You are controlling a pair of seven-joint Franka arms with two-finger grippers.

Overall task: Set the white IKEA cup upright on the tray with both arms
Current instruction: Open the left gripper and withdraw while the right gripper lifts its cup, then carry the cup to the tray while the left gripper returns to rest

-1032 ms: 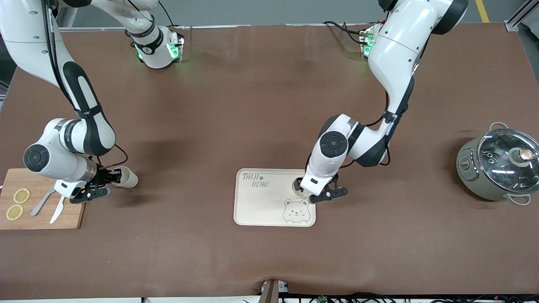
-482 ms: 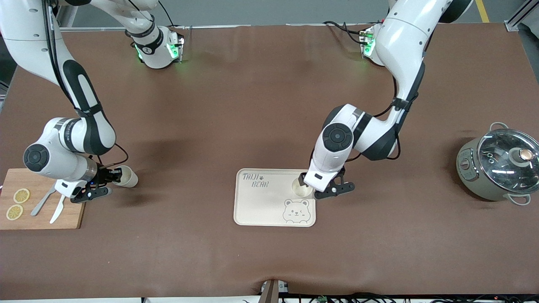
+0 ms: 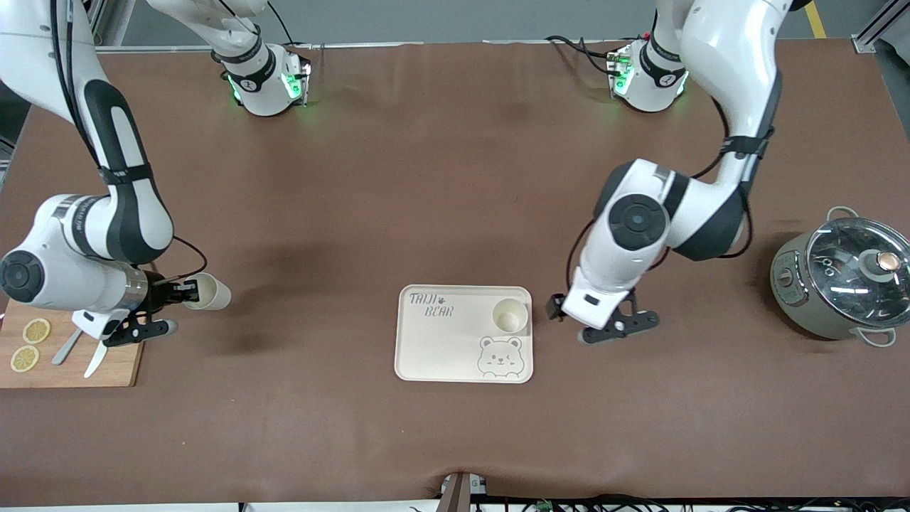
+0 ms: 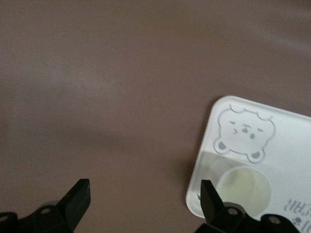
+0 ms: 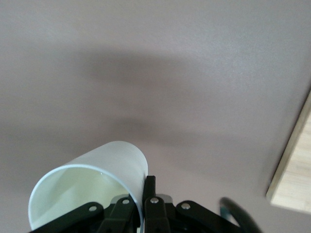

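White cup (image 3: 510,316) upright on tray (image 3: 441,348) lettered "TAIJI BEAR"

table cover (image 3: 441,178): brown, matt, faintly creased like cloth
tray (image 3: 441,348): cream, smooth, plastic-looking, dull sheen
cup on tray (image 3: 510,316): pale, smooth
held cup (image 5: 92,182): thin, smooth, semi-glossy
board (image 3: 114,366): pale wood
pot (image 3: 817,299): matt grey-green body
lid (image 3: 857,259): shiny glass
arms (image 3: 640,235): glossy white shells
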